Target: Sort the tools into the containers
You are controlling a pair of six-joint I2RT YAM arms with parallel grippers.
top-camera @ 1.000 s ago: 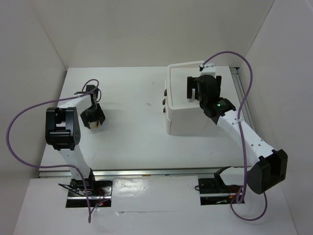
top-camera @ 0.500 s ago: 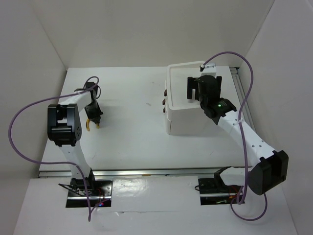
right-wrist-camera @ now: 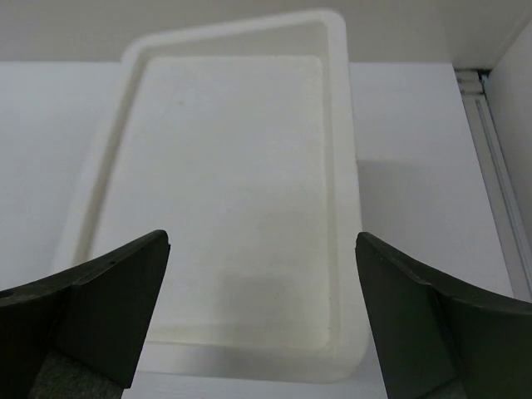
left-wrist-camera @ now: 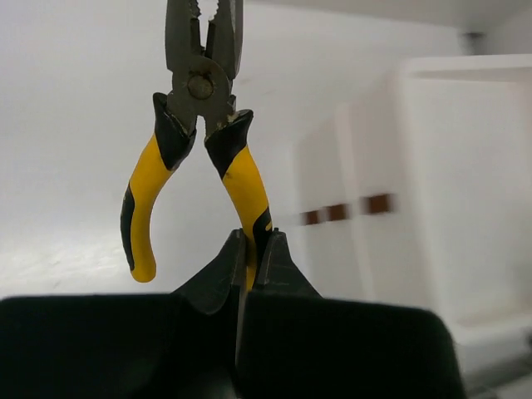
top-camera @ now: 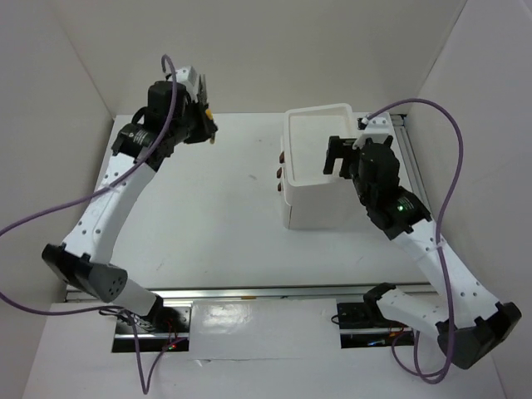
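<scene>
In the top view's upper left, the left end effector (left-wrist-camera: 252,249) clamps one handle of the pliers (left-wrist-camera: 199,83), holding them clear of the bench (top-camera: 224,208) for carrying, while the right end effector (right-wrist-camera: 259,249) hovers spread wide above the tray (right-wrist-camera: 337,125).

Cabinet (top-camera: 320,208) right on table (top-camera: 216,220), tray (right-wrist-camera: 339,166) atop, right gripper (right-wrist-camera: 259,266) above it, pliers (left-wrist-camera: 199,83) in left gripper (left-wrist-camera: 253,249)

No readable text, labels, brands, numbers or signs anywhere.

pliers (left-wrist-camera: 204,90): yellow-black handles, dark grey head | cabinet (top-camera: 320,208): white | knobs (left-wrist-camera: 337,213): dark red | cables (top-camera: 460,162): purple
</scene>
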